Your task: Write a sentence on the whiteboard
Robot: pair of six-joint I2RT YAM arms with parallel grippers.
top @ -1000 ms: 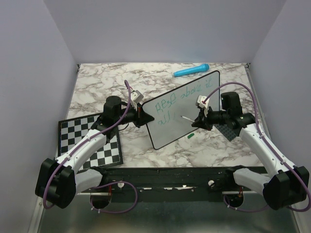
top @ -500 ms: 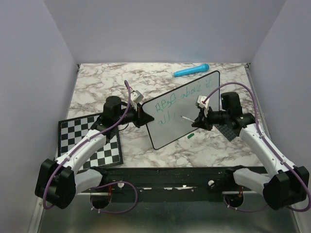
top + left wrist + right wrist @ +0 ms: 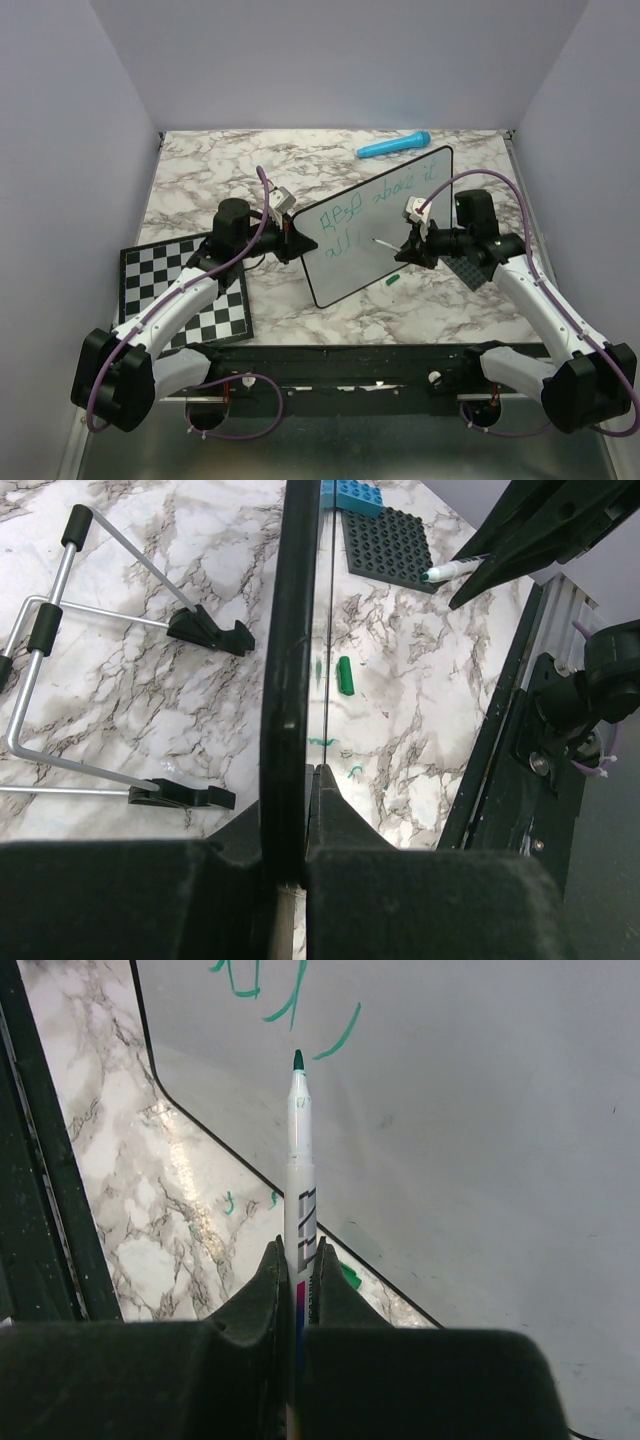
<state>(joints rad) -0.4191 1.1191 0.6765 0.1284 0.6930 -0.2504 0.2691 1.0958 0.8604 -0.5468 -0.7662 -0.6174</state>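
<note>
The whiteboard (image 3: 385,235) stands tilted on its lower edge, mid-table. My left gripper (image 3: 293,240) is shut on its left rim, which the left wrist view shows edge-on (image 3: 290,630) between the jaws. The sentence (image 3: 375,200) is two lines of green scribble on the board's face. My right gripper (image 3: 412,246) is shut on a white green-tipped marker (image 3: 384,243). In the right wrist view the marker (image 3: 300,1170) points at the board just below green strokes (image 3: 338,1038); I cannot tell whether the tip touches. A green cap (image 3: 392,281) lies on the table by the board's lower edge.
A black-and-white checkerboard (image 3: 185,290) lies under the left arm. A blue object (image 3: 393,146) lies at the back. A dark grey studded plate (image 3: 470,268) sits under the right arm. A wire stand (image 3: 60,640) lies behind the board. The black front rail (image 3: 340,360) borders the table.
</note>
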